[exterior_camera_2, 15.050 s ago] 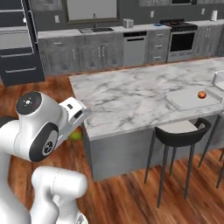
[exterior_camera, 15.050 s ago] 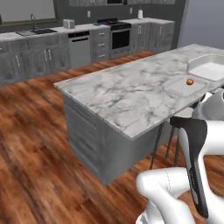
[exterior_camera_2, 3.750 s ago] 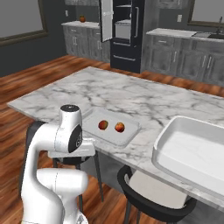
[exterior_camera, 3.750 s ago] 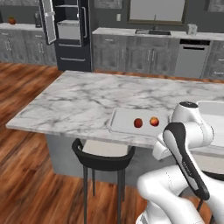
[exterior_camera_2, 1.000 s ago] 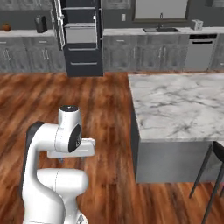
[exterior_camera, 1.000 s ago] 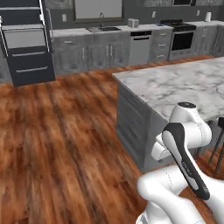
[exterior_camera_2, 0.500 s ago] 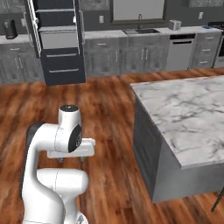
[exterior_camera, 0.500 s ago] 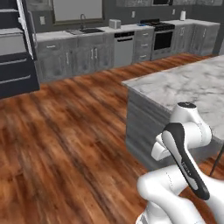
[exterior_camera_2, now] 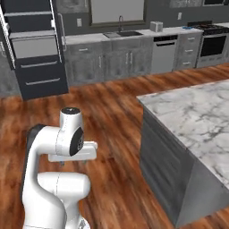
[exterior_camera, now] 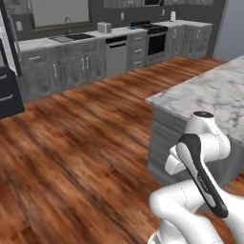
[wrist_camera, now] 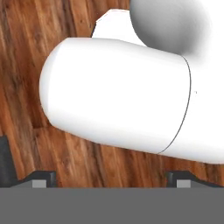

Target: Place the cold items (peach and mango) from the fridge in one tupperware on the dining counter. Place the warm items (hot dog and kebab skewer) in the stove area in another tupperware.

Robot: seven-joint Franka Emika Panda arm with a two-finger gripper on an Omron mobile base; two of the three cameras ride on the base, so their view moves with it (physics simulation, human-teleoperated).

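Gripper is spread wide with nothing between the fingertips; the hand view has it tucked in, pointing down at the wood floor. Arm is folded against the base, same pose as half a second ago. What differs is the whole picture: the base has turned, so the camera has swung rather than the things. The marble dining counter now sits further right in the left base view, with only its corner visible, and the tall dark open unit has moved to the far left of the right base view. Nearly four seconds back two small round fruits lay on a flat tray on that counter beside the arm; the visible corner of the counter is bare marble. The back wall shows the sink, dishwasher and stove, well away across the floor. No hot dog or skewer can be made out there. No readable labels or writing anywhere.
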